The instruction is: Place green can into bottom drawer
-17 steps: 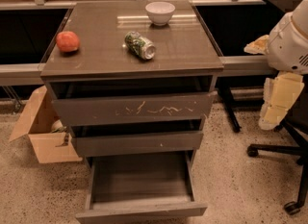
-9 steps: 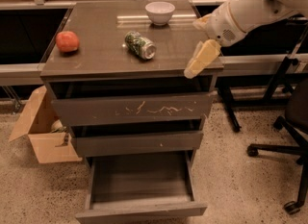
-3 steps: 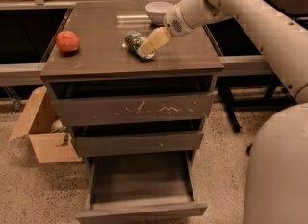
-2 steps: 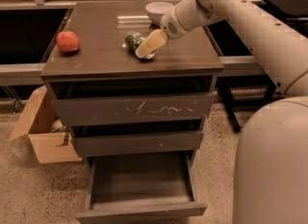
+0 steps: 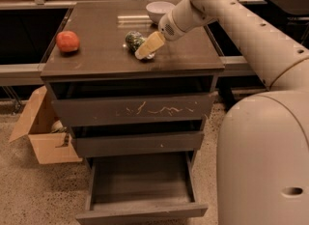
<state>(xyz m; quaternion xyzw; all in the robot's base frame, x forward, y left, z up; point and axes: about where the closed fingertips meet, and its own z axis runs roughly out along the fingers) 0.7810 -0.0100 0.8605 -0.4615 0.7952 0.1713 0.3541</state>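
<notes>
The green can (image 5: pixel 134 40) lies on its side on top of the dark cabinet (image 5: pixel 96 60), near the middle. My gripper (image 5: pixel 146 48) reaches in from the right and sits right over the can's near right end, hiding part of it. The bottom drawer (image 5: pixel 141 190) is pulled out at the foot of the cabinet, and its shallow tray holds nothing.
A red fruit (image 5: pixel 67 41) sits on the cabinet's left side and a white bowl (image 5: pixel 160 10) at the back. The scratched top drawer front (image 5: pixel 133 110) and the middle front (image 5: pixel 137 143) are shut. A cardboard box (image 5: pixel 41 134) stands on the floor to the left. My arm (image 5: pixel 260 50) fills the right side.
The arm has swung in from the right across the cabinet top, and the gripper has come down onto the green can. The can, fruit and bowl have not moved.
</notes>
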